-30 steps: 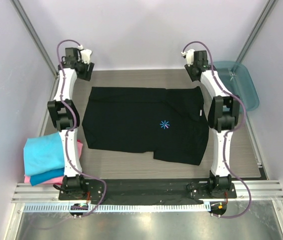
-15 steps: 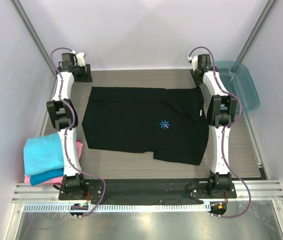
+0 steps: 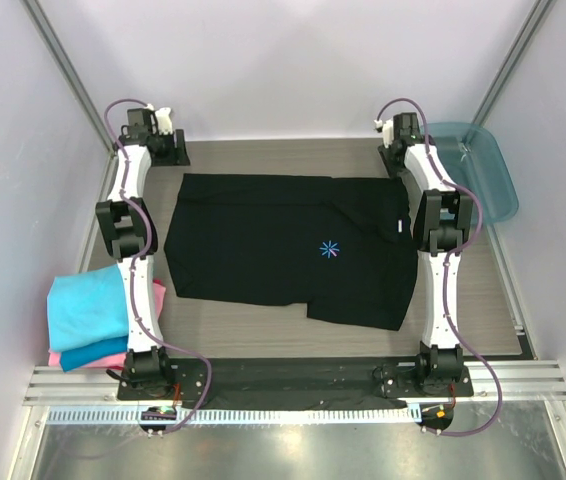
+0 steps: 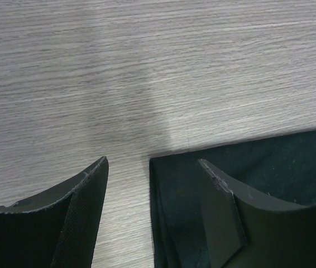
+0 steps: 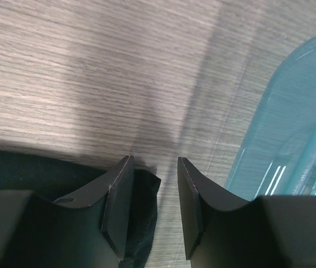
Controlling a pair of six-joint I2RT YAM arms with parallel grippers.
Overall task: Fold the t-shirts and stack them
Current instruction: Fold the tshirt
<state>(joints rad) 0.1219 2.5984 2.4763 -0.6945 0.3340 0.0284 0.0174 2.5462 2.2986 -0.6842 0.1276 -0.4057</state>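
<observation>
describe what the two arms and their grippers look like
Both the left arm and right arm have white link shells with black joints, and a purplish cable loops along each. The left gripper and right gripper have black, tapered fingers, finely textured on the inside.

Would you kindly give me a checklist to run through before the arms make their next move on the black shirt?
1. Left gripper open and holding nothing: ok.
2. Right gripper open and holding nothing: ok.
3. Black shirt spread on the table: ok.
4. Far corner of the shirt inside the left gripper's gap: ok.
5. Other far corner inside the right gripper's gap: ok. Its tip shows there, and the rest is hidden under one finger.
6. Tray apart from the right gripper: ok. It sits beside the gripper without touching.
</observation>
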